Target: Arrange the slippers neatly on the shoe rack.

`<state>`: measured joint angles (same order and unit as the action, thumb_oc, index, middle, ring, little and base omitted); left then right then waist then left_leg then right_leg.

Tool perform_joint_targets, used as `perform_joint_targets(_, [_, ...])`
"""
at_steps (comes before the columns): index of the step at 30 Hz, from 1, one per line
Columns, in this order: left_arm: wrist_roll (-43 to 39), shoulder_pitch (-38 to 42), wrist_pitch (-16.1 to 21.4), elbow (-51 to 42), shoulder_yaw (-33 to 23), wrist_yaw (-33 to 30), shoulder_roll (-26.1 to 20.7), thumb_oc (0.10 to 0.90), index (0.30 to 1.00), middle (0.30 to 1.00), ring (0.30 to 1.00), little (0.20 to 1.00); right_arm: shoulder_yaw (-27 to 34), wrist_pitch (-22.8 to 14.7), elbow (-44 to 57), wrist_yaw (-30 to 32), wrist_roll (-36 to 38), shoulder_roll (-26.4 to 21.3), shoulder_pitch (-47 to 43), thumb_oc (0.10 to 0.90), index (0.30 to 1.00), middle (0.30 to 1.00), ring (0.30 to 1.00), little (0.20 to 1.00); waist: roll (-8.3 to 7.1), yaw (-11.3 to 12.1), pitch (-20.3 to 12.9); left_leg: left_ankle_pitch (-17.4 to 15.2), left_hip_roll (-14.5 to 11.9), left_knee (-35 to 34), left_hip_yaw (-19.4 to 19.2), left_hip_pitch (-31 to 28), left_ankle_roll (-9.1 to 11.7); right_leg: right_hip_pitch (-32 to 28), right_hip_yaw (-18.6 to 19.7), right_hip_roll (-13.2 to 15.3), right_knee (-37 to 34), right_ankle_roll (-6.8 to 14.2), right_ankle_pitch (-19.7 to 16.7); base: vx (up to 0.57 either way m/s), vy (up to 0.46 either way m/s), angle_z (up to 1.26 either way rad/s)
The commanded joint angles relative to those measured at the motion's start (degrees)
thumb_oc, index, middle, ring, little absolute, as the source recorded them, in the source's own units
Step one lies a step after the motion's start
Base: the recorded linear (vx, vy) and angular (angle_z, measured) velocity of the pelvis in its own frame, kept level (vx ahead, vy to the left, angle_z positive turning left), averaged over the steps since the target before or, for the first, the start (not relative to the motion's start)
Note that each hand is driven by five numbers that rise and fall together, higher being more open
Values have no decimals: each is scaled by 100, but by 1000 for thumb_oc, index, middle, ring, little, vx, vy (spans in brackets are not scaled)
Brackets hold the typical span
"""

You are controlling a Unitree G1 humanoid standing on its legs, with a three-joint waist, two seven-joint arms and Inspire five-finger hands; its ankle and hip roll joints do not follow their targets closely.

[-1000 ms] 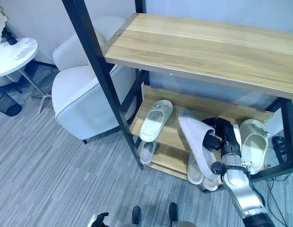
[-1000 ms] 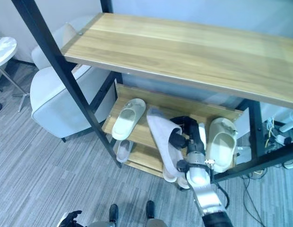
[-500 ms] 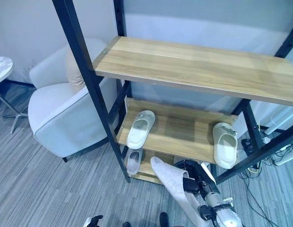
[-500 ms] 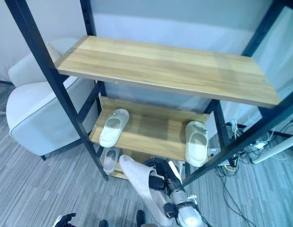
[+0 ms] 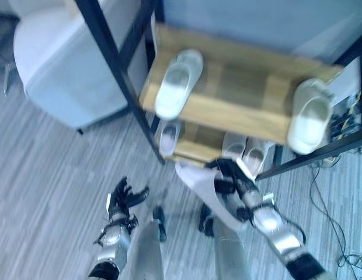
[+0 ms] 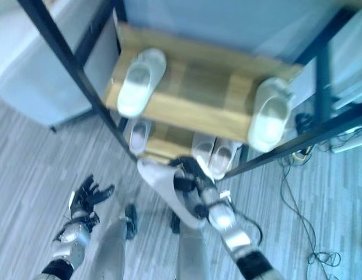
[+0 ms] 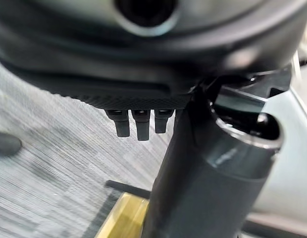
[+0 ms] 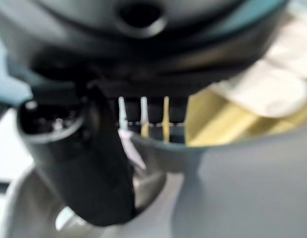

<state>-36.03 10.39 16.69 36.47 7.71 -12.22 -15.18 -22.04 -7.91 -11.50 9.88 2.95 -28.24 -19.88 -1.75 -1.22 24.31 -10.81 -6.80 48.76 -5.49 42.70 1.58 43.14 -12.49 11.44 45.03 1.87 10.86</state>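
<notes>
The fingers of the right hand (image 5: 235, 182) are curled round a grey slipper (image 5: 207, 195), gripping it by its opening; the right wrist view shows the thumb (image 8: 86, 163) pressed into the slipper's inside with the other fingers (image 8: 143, 116) over its edge. The held slipper hangs tilted in the air above the grey carpet (image 5: 47, 175), just in front of the shoe rack (image 5: 228, 111) and below its middle shelf. On that shelf 2 pale slippers lie well apart: one at the left end (image 5: 178, 84), one at the right end (image 5: 309, 116), its heel over the front edge. On the lowest shelf a small slipper (image 5: 168, 137) lies at the left and a pair (image 5: 248, 154) lies just behind the right hand. The left hand (image 5: 124, 197) hovers low over the carpet, fingers spread and empty. A white armchair (image 5: 64, 64) stands left of the rack.
</notes>
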Motion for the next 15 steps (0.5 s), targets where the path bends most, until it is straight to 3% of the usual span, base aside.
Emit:
perform_joint_targets(1, [-12,118,688,-732,36,-302,-311,800,900,900,900,900,110,-419,266,775,-298,-21,-1333,400,300,300,300,300,105,231,-375,-1308,-95,1169,146,690,-12,764,546,211,1420,122,1248,-82,-59,-23])
perform_joint_targets(3, [-85,139,685,-838,-45,-352,-341,800,900,900,900,900,155,-398,162,877,-307,-90,-1672,400,300,300,300,300,115,281,-440,-1462,-110,1591,208,1135,-60,1225,643,220,1851,50,1409,-66,-51,17])
perform_joint_targets(4, [-297,188,729,-971,-235,-442,-398,800,900,900,900,900,266,-357,-69,1078,-288,-256,-2177,400,300,300,300,300,150,369,-569,-1732,-146,2311,341,1850,-154,1938,745,205,2611,-63,1705,-23,-38,45])
perform_joint_targets(5, [-297,188,729,-970,-236,-442,-398,800,900,900,900,900,264,-358,-72,1079,-288,-256,-2180,400,300,300,300,300,150,368,-587,-1739,-147,2327,343,1877,-153,1965,747,205,2626,-63,1711,3,-82,10])
perform_joint_targets(6, [-440,319,806,-1122,-439,-583,-562,800,900,900,900,900,262,-262,-465,1251,-286,-522,-2718,400,300,300,300,300,171,452,-623,-2020,-145,3107,474,2493,-234,2601,825,198,3407,-182,1996,20,-47,-9])
perform_joint_targets(7, [-442,333,801,-1124,-450,-585,-559,800,900,900,900,900,248,-268,-489,1255,-280,-523,-2753,400,300,300,300,300,175,446,-647,-2058,-148,3181,484,2573,-233,2680,833,200,3477,-182,2031,40,-55,9])
perform_joint_targets(11, [-608,498,968,-1361,-718,-1004,-756,800,900,900,900,900,235,-179,-1020,1493,-157,-898,-3576,400,300,300,300,300,238,568,-696,-2584,-90,4697,631,3530,-319,3687,997,222,5033,-315,2558,112,-11,8])
perform_joint_targets(12, [-623,600,1038,-1477,-802,-1190,-879,800,900,900,900,900,175,-169,-1360,1628,1,-1128,-3971,400,300,300,300,300,260,611,-620,-2839,-115,5395,660,3849,-329,4019,1074,257,5713,-336,2793,144,6,8])
perform_joint_targets(15, [-639,636,1071,-1653,-895,-1328,-955,800,900,900,900,900,125,-111,-1466,1682,109,-1332,-4271,400,300,300,300,300,297,618,-485,-3066,-75,6095,788,4172,-317,4369,1277,268,6444,-355,3014,121,10,6])
